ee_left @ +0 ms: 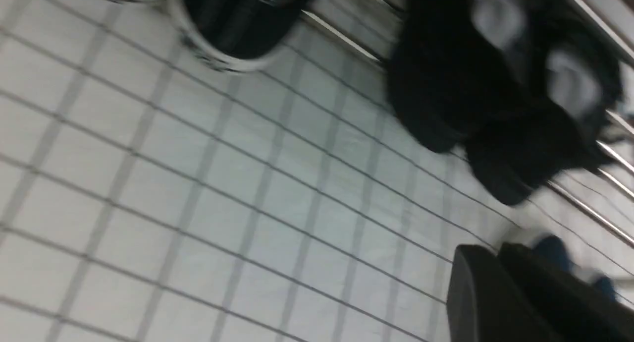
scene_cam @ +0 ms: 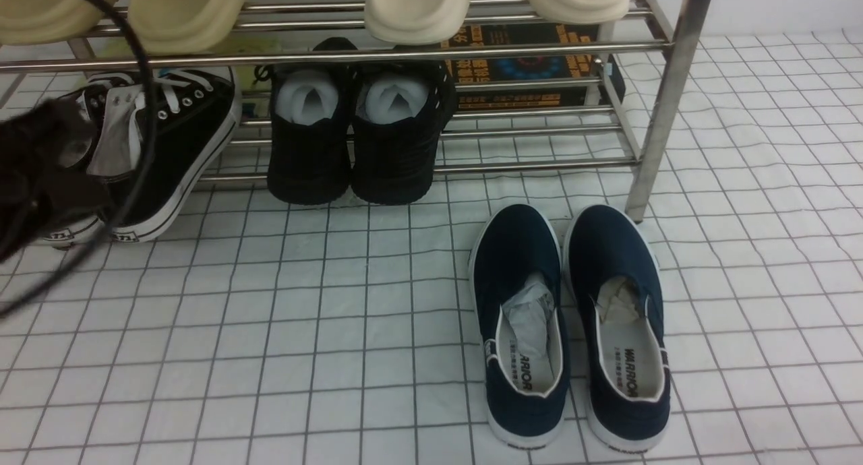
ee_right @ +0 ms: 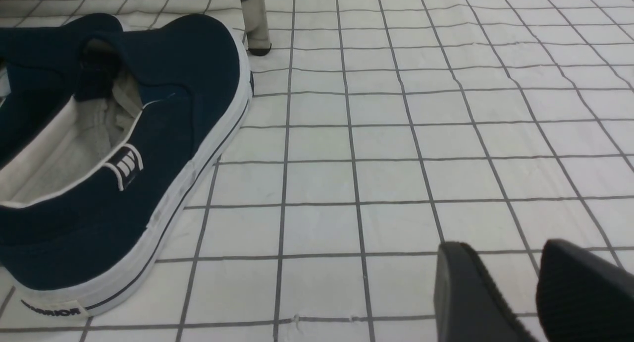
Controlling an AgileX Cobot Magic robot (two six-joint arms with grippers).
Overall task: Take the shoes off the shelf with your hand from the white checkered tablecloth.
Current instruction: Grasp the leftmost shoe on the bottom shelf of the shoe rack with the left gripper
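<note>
The right claw [ee_right: 532, 262] is hovering low over the tablecloth [scene_cam: 303, 330], empty, its tips showing a narrow gap; whether it is open I cannot tell. Blue slip-ons [scene_cam: 519, 249] are lying just beside it. Farther off, the blurred left claw [scene_cam: 40, 175], fingers [ee_left: 475, 287] pressed together on nothing, is hanging before the sneakers [scene_cam: 189, 135], which are sitting at the left end of the shelf [scene_cam: 664, 101], heels on the cloth. Cream slippers [scene_cam: 418, 7] are resting above.
</note>
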